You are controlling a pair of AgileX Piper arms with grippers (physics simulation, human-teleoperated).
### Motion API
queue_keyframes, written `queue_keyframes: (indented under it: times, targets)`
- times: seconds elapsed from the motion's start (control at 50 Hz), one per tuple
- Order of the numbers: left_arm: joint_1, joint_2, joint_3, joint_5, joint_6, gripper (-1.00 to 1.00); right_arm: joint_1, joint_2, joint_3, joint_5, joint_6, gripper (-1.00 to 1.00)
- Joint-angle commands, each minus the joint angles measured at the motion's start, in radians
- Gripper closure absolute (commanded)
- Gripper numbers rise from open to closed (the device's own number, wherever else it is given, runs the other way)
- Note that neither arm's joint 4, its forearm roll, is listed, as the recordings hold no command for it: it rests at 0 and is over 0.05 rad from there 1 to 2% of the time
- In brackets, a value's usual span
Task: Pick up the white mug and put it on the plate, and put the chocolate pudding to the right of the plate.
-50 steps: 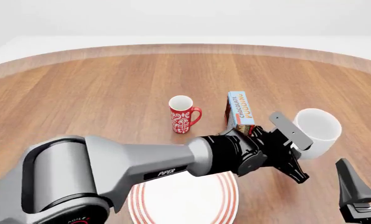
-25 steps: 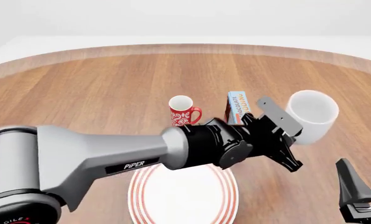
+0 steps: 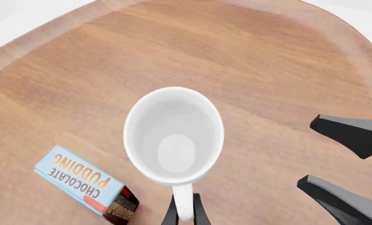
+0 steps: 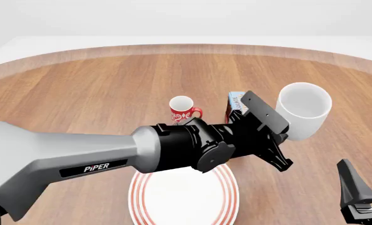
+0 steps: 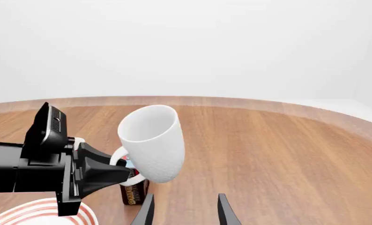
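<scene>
The white mug hangs tilted above the table, right of the chocolate pudding. My left gripper is shut on its handle; the left wrist view shows the mug from above, empty, with the handle pinched between the fingers. The chocolate pudding stands on the table behind that gripper, partly hidden; it is whole in the left wrist view. The plate lies near the front edge under the left arm. My right gripper is open and empty at the front right.
A red mug with a white pattern stands left of the pudding, behind the plate. The left arm's black body spans the front left of the table. The wooden table has a curved far edge.
My left gripper has lifted the white mug off the table, up and slightly left. The left arm has drawn back to the left. The right gripper has not moved.
</scene>
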Motion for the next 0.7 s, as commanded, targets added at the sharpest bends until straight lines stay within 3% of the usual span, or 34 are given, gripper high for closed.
queue_keyframes:
  times: [0.02,0.3,0.34,0.7]
  targets:
    - [-0.004,-0.070,0.092,-0.043,-0.004,1.00,0.000,0.000,0.000,0.000,0.000,-1.00]
    - [-0.015,-0.132,0.161,-0.074,-0.011,1.00,0.000,0.000,0.000,0.000,0.000,-1.00]
    - [-0.014,-0.161,0.211,-0.098,-0.019,1.00,0.000,0.000,0.000,0.000,0.000,-1.00]
    - [0.012,-0.270,0.340,-0.160,-0.026,1.00,0.000,0.000,0.000,0.000,-0.001,-1.00]
